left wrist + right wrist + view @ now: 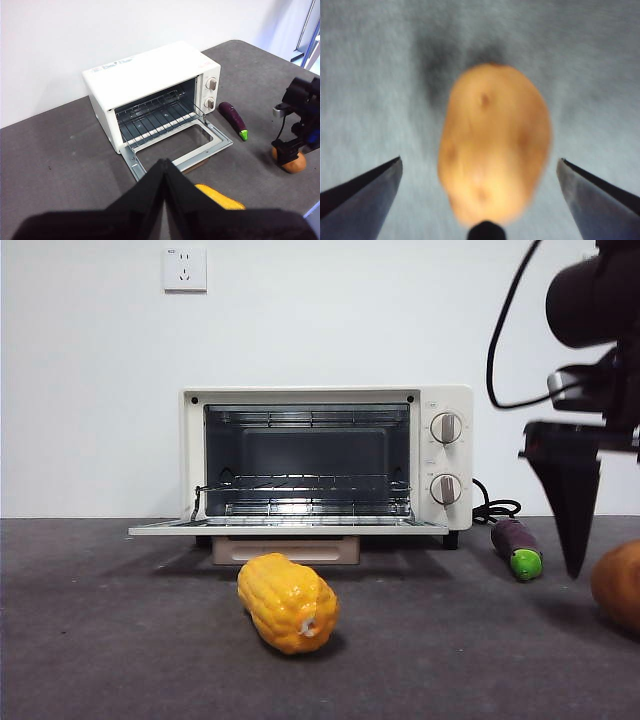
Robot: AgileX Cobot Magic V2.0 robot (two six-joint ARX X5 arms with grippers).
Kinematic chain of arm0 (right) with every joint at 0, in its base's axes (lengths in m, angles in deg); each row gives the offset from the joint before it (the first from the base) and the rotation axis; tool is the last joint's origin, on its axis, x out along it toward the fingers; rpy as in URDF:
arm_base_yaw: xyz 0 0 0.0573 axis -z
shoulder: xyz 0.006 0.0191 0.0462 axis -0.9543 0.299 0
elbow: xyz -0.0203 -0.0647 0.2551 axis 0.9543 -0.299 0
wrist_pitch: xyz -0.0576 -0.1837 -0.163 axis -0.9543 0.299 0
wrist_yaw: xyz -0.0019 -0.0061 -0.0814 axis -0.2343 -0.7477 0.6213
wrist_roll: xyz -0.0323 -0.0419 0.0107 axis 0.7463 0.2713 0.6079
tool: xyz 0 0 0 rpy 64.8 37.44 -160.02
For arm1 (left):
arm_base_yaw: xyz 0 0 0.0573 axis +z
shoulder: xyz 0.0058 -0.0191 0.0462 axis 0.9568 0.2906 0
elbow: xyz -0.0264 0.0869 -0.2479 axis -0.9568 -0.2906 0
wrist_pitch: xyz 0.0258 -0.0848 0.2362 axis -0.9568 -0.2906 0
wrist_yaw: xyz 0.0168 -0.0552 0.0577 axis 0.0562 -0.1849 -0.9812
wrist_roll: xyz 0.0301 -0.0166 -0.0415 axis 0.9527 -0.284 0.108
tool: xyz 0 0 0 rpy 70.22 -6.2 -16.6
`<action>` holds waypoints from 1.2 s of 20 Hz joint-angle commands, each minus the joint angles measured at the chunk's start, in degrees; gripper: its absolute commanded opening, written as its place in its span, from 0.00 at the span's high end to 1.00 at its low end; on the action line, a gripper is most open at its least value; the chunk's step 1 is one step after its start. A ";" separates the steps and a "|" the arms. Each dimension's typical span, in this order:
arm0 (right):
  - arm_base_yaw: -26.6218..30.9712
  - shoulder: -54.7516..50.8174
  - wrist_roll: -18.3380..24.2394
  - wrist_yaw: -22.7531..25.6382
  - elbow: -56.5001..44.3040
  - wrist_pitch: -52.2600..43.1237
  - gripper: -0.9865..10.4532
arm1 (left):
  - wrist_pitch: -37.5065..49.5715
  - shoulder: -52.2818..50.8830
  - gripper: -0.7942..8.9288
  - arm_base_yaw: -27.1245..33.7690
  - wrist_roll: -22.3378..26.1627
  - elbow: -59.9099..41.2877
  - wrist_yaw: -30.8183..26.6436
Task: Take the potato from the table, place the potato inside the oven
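My right gripper over potato.
Jaws spread wide, potato between them, on table near right edge; left gripper pressed together.

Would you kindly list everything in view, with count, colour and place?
oven: one, cream-white, at the back of the table, door open flat, wire rack inside
corn cob: one, yellow, on the table in front of the oven door
eggplant: one, purple with green tip, beside the oven's knob side
potato: one, orange-brown, on the table under the right gripper
table: one, dark grey
wall socket: one, white, on the wall above the oven
right gripper: black, open, straddling the potato
left gripper: black, shut, raised, facing the oven
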 commanded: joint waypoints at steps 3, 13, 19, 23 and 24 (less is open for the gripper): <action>-0.04 1.86 -2.67 -0.02 -2.82 -5.68 0.42 | 0.33 0.00 0.92 -0.09 0.66 -0.09 -0.17; -0.22 1.84 -5.44 0.11 0.46 -1.20 0.86 | 0.33 0.00 0.92 -0.09 0.68 -0.09 -0.17; -4.50 -2.14 -5.44 -3.52 16.72 1.90 0.86 | 0.33 0.11 0.92 -0.09 0.68 -0.09 -0.20; -8.26 -2.03 -5.46 -3.52 21.42 -12.63 0.86 | 0.33 0.11 0.92 -0.09 0.68 -0.09 -0.17; -9.05 -1.86 -5.55 -3.50 21.42 -16.24 0.86 | 0.33 0.11 0.92 -0.09 0.66 -0.09 -0.17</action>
